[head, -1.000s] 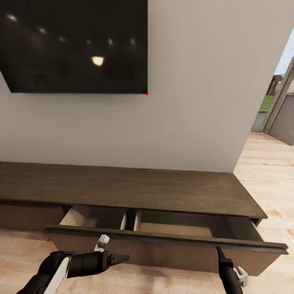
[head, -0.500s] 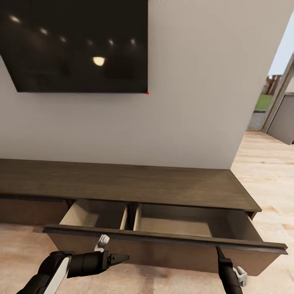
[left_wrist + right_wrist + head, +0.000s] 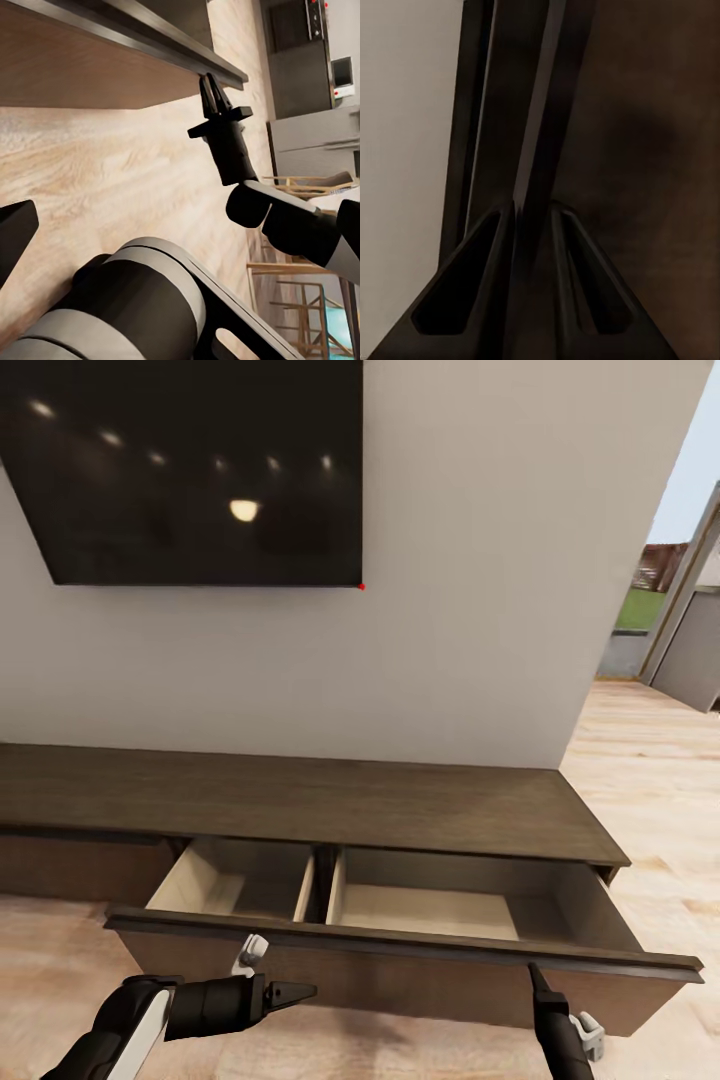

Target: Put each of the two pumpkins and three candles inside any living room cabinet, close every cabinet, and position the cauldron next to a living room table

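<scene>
Dark-brown cabinet (image 3: pixel 300 800), no legible writing

The long low dark-brown wooden cabinet (image 3: pixel 300 800) stands against the wall, below the flat wall-mounted television (image 3: pixel 200 470), its drawer (image 3: pixel 400 945) pulled forward.

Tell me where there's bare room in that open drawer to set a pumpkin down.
Both pale compartments of the open drawer look bare: the narrower one left of the divider, the wider one right of it. It is tight at the front lip's right end, where the right gripper sits.
</scene>
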Available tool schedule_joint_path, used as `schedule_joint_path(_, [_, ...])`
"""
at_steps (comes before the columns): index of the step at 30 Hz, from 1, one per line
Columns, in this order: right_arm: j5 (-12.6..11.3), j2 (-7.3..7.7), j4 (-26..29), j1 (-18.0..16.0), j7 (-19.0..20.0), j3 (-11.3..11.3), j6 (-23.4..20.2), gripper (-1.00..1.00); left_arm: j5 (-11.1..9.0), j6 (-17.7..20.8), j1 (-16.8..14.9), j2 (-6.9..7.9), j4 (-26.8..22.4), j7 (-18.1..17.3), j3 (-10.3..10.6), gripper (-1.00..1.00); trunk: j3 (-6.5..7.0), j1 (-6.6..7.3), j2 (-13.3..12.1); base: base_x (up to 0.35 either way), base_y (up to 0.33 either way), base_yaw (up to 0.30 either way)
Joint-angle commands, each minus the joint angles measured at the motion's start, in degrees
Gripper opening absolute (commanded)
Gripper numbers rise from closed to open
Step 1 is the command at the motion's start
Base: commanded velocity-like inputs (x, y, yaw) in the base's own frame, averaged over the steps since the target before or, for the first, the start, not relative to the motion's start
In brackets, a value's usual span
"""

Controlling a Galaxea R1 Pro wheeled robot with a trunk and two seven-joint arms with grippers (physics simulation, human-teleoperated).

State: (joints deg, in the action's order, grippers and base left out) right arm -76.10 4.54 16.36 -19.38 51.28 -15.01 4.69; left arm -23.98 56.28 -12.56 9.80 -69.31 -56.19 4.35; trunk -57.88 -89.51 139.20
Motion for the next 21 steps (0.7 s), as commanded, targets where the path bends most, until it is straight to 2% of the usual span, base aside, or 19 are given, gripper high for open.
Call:
schedule_joint_path(1, [-1.4,0.07,0.0,0.0,0.6,-1.7,0.1,-1.0,-0.1,0.2,0.0,0.05,0.0,-0.1,0.0,1.0,-0.05,0.04,0.0,-0.187,0.0,0.0])
schedule_joint_path(21, [-1.4,0.1,0.0,0.0,0.6,-1.7,0.0,-1.0,-0.1,0.2,0.0,0.05,0.0,-0.1,0.0,1.0,-0.05,0.04,0.0,-0.064,0.0,0.0])
